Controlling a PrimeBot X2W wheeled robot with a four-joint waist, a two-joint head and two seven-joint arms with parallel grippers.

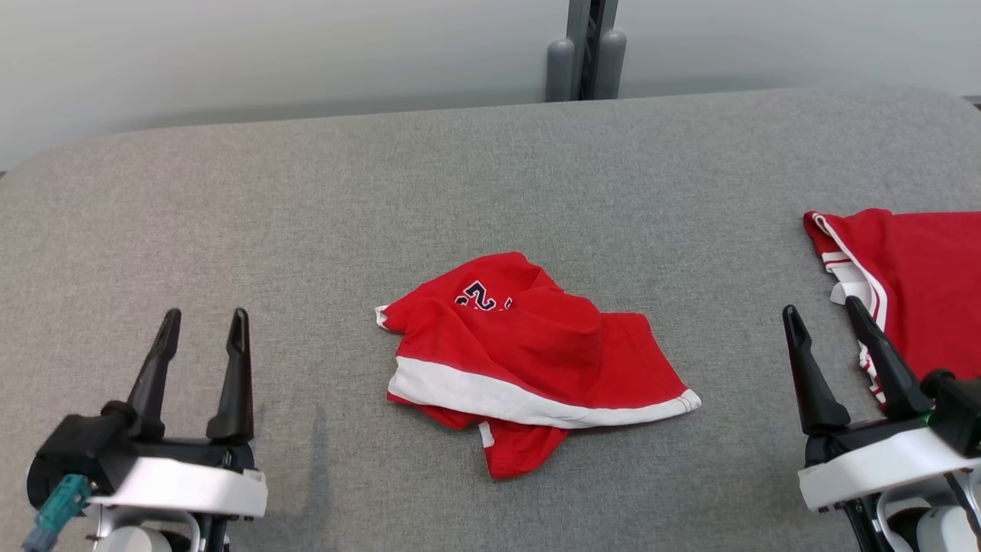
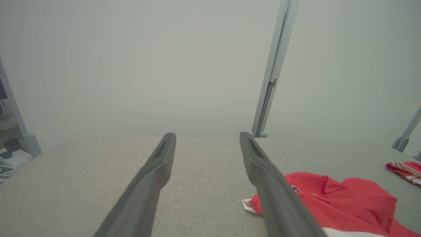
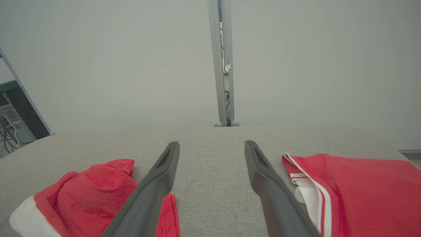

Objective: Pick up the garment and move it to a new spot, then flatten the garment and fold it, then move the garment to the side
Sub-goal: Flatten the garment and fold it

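Head view: garment lies crumpled, judged light and limp; pinch white hem. Left gripper and right gripper flank it, jaws spread, empty.

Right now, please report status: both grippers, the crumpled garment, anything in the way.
Left gripper open, empty. Right gripper open, empty. Crumpled red garment on grey table, between grippers, not held. Second red garment close by right gripper.
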